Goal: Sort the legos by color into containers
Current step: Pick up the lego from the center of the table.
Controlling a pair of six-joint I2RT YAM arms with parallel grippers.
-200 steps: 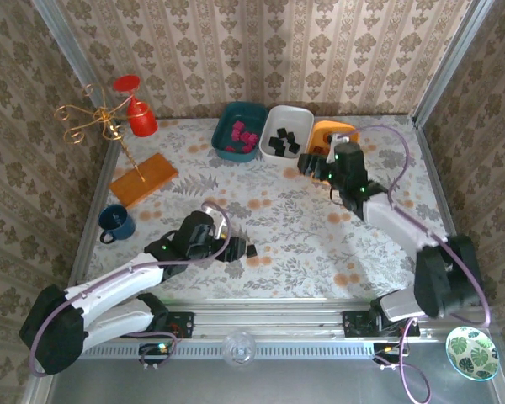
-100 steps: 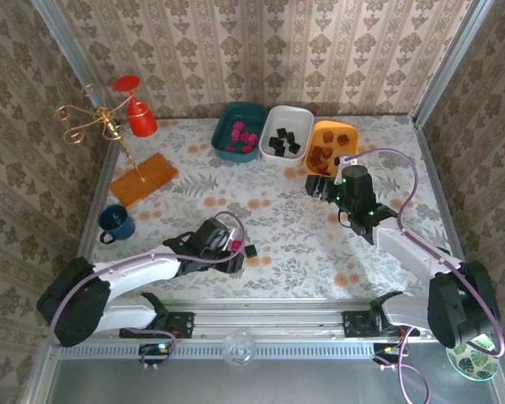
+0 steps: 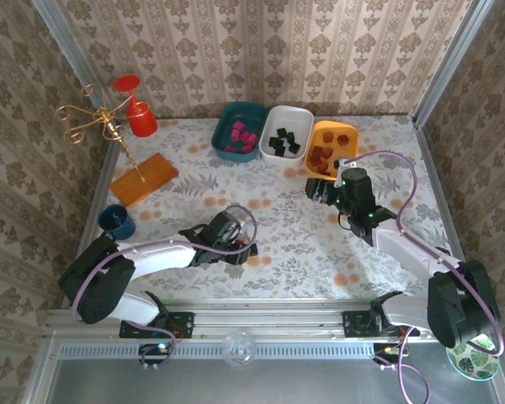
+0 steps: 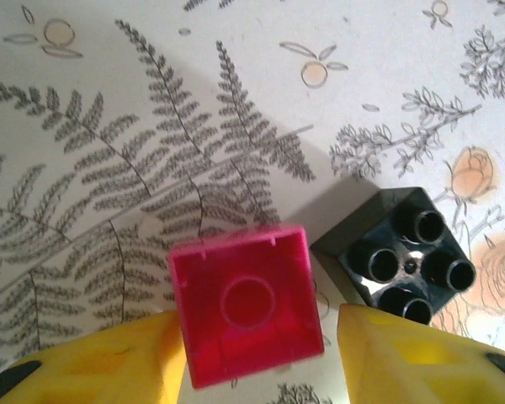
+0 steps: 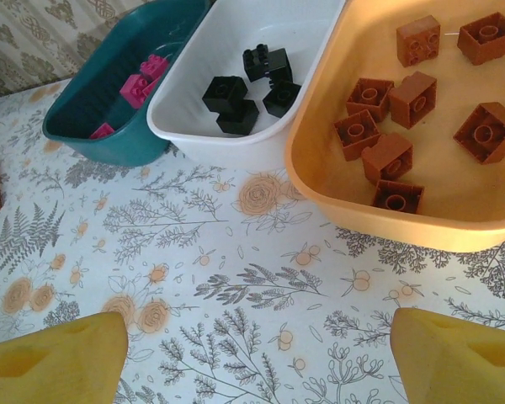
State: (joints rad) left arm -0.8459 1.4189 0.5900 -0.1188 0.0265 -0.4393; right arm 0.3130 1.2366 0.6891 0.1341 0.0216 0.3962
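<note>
Glossy pink brick, hollow underside up, beside a studded black brick.

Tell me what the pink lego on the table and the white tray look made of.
Pink lego: likely hard moulded plastic with a satin sheen; crisp hollow underside with a moulded ring. White tray: seemingly plastic too, smooth and slightly glossy; thin rounded wall, soft highlights.

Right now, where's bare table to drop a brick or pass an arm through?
Free: mid-table between the left gripper and the teal tray, white tray and orange tray, including the strip below the open right gripper. Crowded: pink lego and black lego together at the left gripper; orange slab and mug far left.
</note>
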